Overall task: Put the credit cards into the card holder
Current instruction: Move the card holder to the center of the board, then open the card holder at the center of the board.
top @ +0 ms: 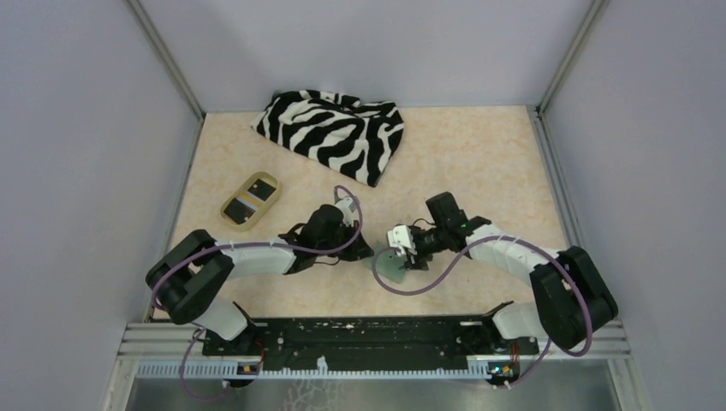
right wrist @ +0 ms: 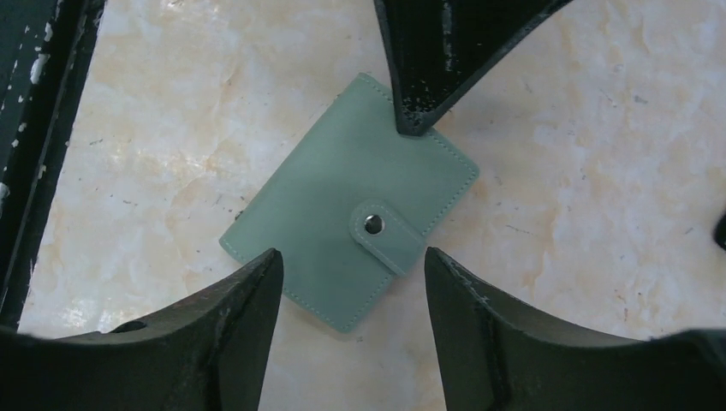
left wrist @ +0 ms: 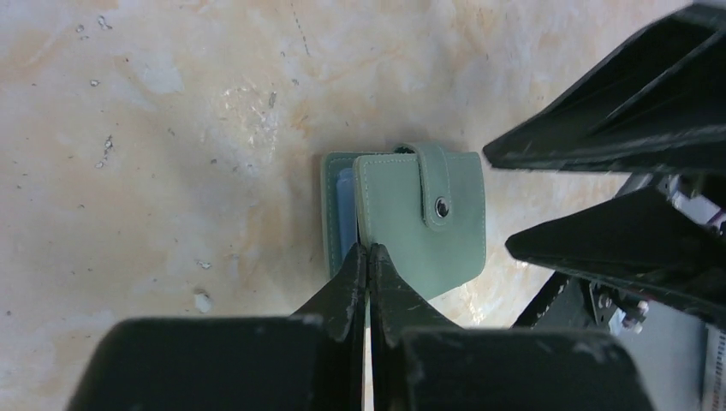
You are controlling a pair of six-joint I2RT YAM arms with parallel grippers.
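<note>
The sage-green card holder (top: 387,265) lies on the table between my two grippers, its tab snapped down. In the left wrist view the card holder (left wrist: 424,240) shows a strip of pale blue lining at its left edge. My left gripper (left wrist: 368,250) is shut, its tips touching the holder's near edge by that gap. In the right wrist view the holder (right wrist: 325,214) lies flat under my right gripper (right wrist: 353,265), which is open and empty above it. The credit cards (top: 252,197), black and gold, lie in the tan dish (top: 231,211) at the left.
A zebra-striped cloth (top: 336,130) lies at the back middle. The right gripper's black fingers (left wrist: 616,137) fill the right side of the left wrist view. The black base rail (top: 368,334) runs along the near edge. Grey walls enclose the table.
</note>
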